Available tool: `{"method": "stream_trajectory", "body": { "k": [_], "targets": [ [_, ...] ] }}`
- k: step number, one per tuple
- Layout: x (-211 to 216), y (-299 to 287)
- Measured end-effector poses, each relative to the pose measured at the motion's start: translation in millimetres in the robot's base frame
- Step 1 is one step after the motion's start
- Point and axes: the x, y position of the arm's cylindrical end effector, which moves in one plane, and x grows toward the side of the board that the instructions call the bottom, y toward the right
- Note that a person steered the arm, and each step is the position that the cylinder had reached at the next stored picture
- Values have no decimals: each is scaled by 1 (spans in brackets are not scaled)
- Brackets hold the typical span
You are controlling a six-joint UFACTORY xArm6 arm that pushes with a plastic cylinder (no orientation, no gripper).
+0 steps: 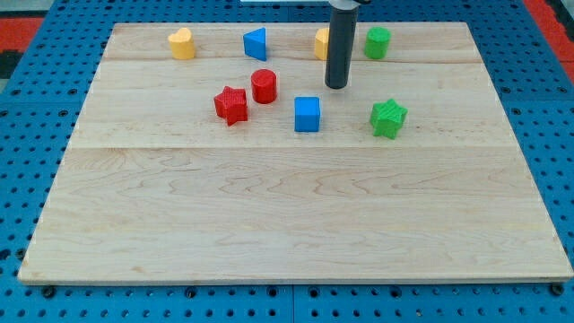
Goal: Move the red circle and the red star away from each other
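Note:
The red circle [264,86] stands on the wooden board in the upper middle of the view. The red star [231,105] lies just below and left of it, with a narrow gap between them. My tip [336,87] rests on the board to the right of the red circle, well apart from it, and just above and right of the blue cube [307,114]. The rod rises straight up from the tip to the view's top.
A yellow heart [182,43] and a blue triangle [256,43] sit near the board's top edge. A yellow block [322,43] is partly hidden behind the rod. A green circle [378,42] is right of it. A green star [388,117] lies at the right.

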Motion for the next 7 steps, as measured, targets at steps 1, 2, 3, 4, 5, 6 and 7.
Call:
{"method": "stream_trajectory", "body": {
  "k": [1,2,3,4,5,6,7],
  "targets": [
    [-1,-26],
    [-1,-70],
    [2,-71],
    [17,-34],
    [26,-122],
    [30,-147],
    [30,-177]
  ]
}}
